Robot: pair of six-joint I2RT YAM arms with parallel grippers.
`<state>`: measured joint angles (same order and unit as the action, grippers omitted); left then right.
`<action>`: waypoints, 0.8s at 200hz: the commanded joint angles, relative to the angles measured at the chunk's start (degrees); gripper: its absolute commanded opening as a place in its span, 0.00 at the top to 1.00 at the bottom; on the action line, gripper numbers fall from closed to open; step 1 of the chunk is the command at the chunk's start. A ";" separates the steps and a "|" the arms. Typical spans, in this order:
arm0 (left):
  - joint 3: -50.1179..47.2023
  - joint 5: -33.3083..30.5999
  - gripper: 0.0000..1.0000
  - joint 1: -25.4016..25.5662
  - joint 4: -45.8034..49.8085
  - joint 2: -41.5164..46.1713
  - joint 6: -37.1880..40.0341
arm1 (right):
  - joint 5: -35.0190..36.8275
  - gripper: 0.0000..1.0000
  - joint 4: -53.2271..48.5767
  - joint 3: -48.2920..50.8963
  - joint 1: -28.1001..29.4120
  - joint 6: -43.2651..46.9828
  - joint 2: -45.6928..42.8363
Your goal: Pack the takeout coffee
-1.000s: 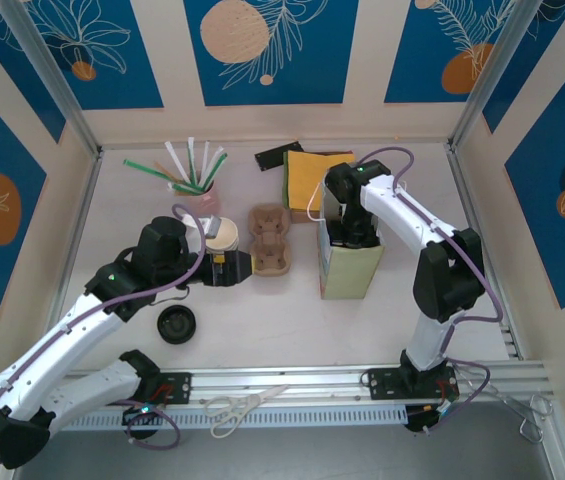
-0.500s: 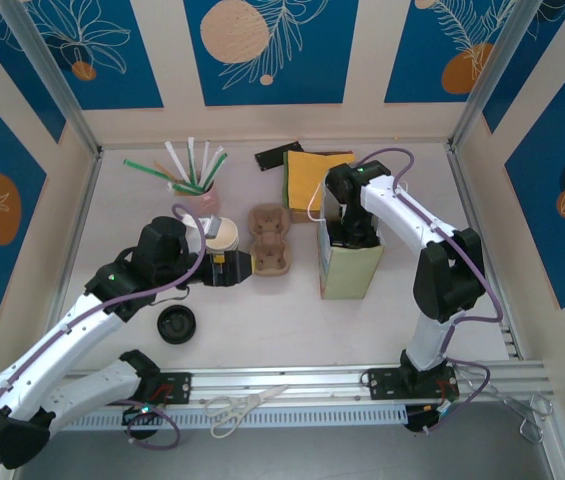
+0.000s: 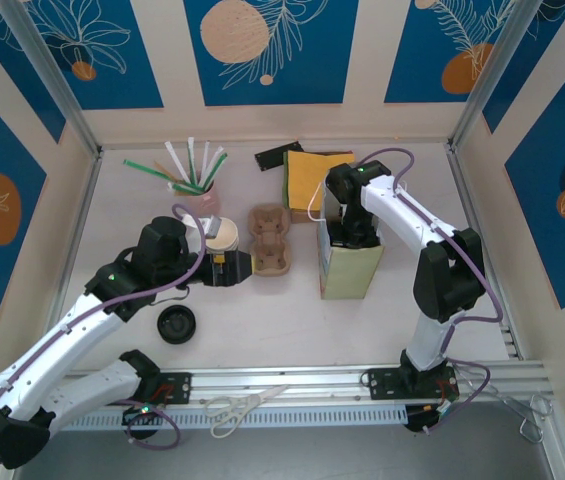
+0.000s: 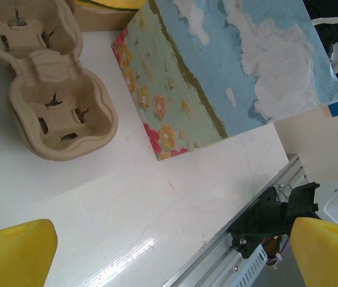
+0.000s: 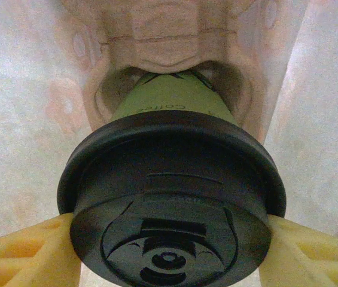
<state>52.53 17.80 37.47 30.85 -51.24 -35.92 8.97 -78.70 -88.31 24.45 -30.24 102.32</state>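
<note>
Inside the paper bag (image 3: 350, 270), the right gripper (image 5: 169, 251) clamps the takeout coffee (image 5: 169, 197) by its lid, the cup's axis running straight down from the jaws into a pulp carrier (image 5: 157, 36) well, while the left gripper (image 4: 171, 251) gapes wide and empty left of the bag.

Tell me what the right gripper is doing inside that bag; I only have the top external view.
Observer: The right gripper clamps the takeout coffee by its black lid.
Operator: Report where the cup's base is.
Observer: Its lower end sits in a pocket of a brown pulp tray.
Operator: Check the left gripper.
Observer: The left gripper is open and empty above the table.
</note>
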 commanded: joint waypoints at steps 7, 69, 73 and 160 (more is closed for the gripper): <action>0.96 1.45 0.00 0.28 -0.70 -0.34 0.92 | -0.05 0.34 3.20 2.44 -0.43 0.39 3.02; 1.15 1.49 0.00 0.30 -0.84 -0.52 0.90 | 0.08 0.34 3.36 2.70 -0.53 0.62 3.02; 1.12 1.53 0.00 0.27 -0.82 -0.51 0.94 | 0.08 0.34 3.37 2.71 -0.54 0.59 3.06; 1.26 1.09 0.00 0.22 -0.36 -0.43 0.94 | -0.26 0.34 5.13 3.60 -0.71 0.79 4.45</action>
<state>52.53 18.02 37.47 30.85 -51.88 -35.92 8.71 -78.59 -88.09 24.23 -30.04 102.35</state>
